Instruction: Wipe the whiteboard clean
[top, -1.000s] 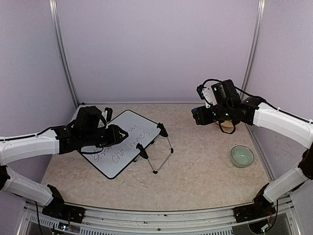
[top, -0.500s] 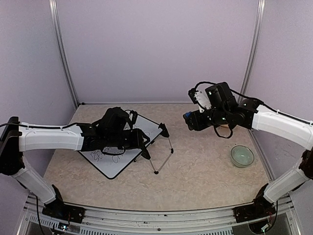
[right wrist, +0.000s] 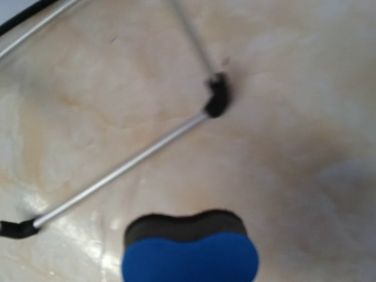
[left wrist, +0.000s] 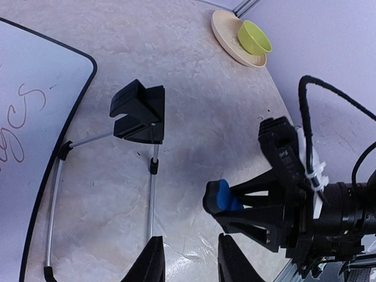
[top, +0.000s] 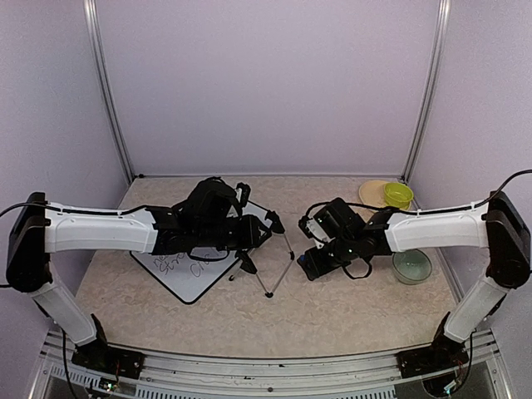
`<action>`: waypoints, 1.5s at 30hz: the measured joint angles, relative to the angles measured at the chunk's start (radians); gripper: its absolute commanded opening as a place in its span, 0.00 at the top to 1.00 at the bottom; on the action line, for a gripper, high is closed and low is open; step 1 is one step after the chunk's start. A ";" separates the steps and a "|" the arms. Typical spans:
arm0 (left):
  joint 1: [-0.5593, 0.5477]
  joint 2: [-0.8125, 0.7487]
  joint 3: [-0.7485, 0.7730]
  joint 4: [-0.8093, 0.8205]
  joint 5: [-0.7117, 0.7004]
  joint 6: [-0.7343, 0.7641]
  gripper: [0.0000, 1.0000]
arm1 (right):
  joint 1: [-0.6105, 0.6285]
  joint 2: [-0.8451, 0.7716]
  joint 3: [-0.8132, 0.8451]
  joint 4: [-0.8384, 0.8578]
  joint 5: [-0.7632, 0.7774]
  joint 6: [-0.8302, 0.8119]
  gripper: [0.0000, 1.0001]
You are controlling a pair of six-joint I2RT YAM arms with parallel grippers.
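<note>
We judge no wiping has begun: writing shows on the whiteboard (top: 184,283), at nine o'clock from our right gripper (top: 308,265), which pinches the eraser (right wrist: 191,255). Our left gripper (left wrist: 191,249) hangs spread, empty.

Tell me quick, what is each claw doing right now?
Left gripper: open, holding nothing.
Right gripper: closed on the blue eraser.

Left arm (top: 100,230), right arm (top: 432,231): white tubular link shells, black joint housings, black jaws. Thin black cable (left wrist: 304,117) looped at right wrist.
</note>
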 measured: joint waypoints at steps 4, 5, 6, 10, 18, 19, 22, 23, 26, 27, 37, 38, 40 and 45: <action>0.030 -0.001 0.009 0.002 -0.027 0.011 0.68 | 0.035 0.035 0.000 0.023 -0.005 0.019 0.68; 0.046 -0.002 0.010 0.004 -0.033 0.014 0.68 | 0.042 0.039 0.000 0.027 -0.006 0.023 0.68; 0.060 -0.002 0.010 0.006 -0.039 0.017 0.68 | 0.047 0.043 0.000 0.032 -0.008 0.028 0.68; 0.123 0.009 0.027 0.005 -0.069 0.043 0.69 | 0.061 0.060 0.002 0.050 -0.010 0.038 0.68; 0.145 0.149 0.108 0.050 -0.084 0.083 0.69 | 0.082 0.151 0.025 0.071 -0.020 0.066 0.67; 0.145 0.162 0.111 0.051 -0.084 0.084 0.69 | 0.085 0.161 0.029 0.076 -0.024 0.069 0.67; 0.145 0.203 0.124 0.054 -0.084 0.090 0.69 | 0.089 0.184 0.043 0.084 -0.034 0.077 0.67; 0.145 0.212 0.127 0.056 -0.083 0.091 0.69 | 0.090 0.189 0.047 0.088 -0.036 0.079 0.67; 0.145 0.230 0.142 0.065 -0.080 0.095 0.69 | 0.090 0.210 0.074 0.095 -0.043 0.082 0.67; 0.145 0.234 0.148 0.066 -0.080 0.095 0.69 | 0.090 0.218 0.085 0.096 -0.043 0.082 0.67; 0.145 0.244 0.159 0.101 -0.069 0.101 0.69 | 0.120 0.161 0.153 -0.095 0.119 0.003 0.67; 0.145 0.245 0.159 0.109 -0.065 0.101 0.69 | 0.120 0.137 0.143 -0.120 0.134 -0.005 0.67; 0.144 0.250 0.161 0.124 -0.057 0.101 0.69 | 0.120 0.083 0.117 -0.177 0.166 -0.017 0.67; 0.119 0.275 0.190 0.133 -0.055 0.100 0.69 | 0.120 0.018 0.055 -0.246 0.201 -0.034 0.67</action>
